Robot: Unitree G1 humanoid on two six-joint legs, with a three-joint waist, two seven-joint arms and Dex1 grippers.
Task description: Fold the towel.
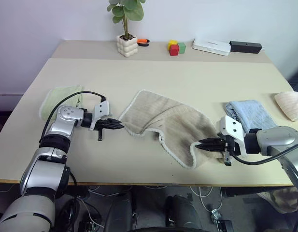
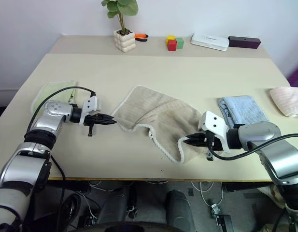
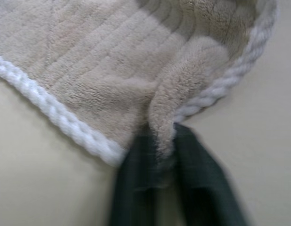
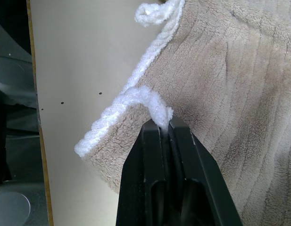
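Both wrist views show each tool [image 3: 162, 141] [image 4: 165, 127] pinching the towel [image 1: 173, 121] edge.

From my seat: towel [image 1: 163, 121] mid worktop [image 1: 197, 77], folded cloth [image 1: 59, 96] left, another [image 1: 250, 113] right, plant pot [image 1: 127, 45] behind.

Looks like a lab or office test setup: plain beige table [image 1: 139, 82] against a bare white wall [image 1: 52, 19], loose cables [image 1: 206, 195] under the front edge, staged props at the back, namely potted plant [image 1: 126, 29], coloured blocks [image 1: 176, 47], white box [image 1: 211, 46], black box [image 1: 245, 47].
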